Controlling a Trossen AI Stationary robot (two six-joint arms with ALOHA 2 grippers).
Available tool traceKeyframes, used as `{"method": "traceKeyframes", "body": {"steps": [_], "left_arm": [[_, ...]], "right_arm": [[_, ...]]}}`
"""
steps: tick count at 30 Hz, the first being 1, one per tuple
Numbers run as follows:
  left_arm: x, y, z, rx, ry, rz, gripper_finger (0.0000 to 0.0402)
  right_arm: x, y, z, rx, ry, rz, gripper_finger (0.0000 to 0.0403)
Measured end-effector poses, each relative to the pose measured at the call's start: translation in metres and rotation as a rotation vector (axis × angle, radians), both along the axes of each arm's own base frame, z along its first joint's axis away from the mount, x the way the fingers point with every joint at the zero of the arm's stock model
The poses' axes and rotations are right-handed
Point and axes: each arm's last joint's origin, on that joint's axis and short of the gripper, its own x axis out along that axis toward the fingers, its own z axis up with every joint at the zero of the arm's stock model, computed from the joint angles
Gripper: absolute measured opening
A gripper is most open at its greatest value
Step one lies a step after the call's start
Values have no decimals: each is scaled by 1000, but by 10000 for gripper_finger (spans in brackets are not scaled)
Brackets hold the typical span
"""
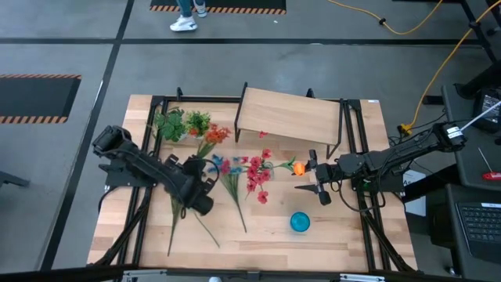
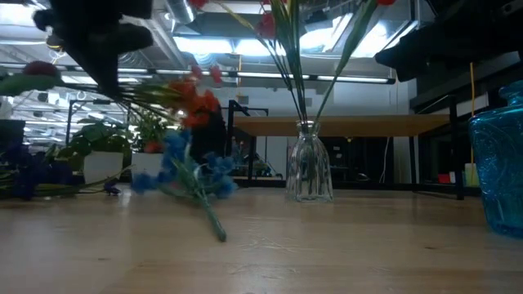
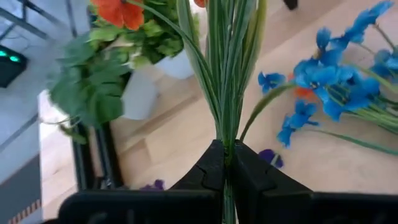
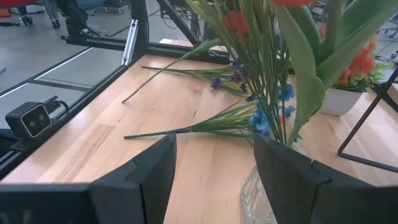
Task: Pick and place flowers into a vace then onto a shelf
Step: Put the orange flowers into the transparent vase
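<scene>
Left pincer [image 3: 225, 163] grips flowers [image 3: 227, 68]; no writing legible.

Two potted plants [image 1: 182, 123], one shelf [image 1: 290, 116], one vase [image 2: 309, 169]

In the low view the blossoms of the stems standing in the clear vase [image 2: 309, 170] are cut off by the top edge; the blue glass vessel [image 2: 498, 167] at the right edge is only partly in frame; the dark left tool [image 2: 94, 37] at upper left is blurred and cropped; in the left wrist view the orange bunch [image 3: 227, 68] loses its blooms past the top edge; in the right wrist view the vase's base falls below the bottom edge; a person [image 1: 188, 14] in the high view's top shows only lower legs and shoes.
</scene>
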Motion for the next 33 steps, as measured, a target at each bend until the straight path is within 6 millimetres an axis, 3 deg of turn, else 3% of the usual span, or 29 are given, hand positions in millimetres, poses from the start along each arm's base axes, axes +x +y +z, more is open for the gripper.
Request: {"method": "traceKeyframes", "body": {"steps": [13,33], "left_arm": [[-13,-17,11,105,-204,-61,7],[-15,-13,44,202,-258,-229,6]], "right_arm": [[0,0,1,4,-7,0,218],[0,0,2,5,-16,0,218]]}}
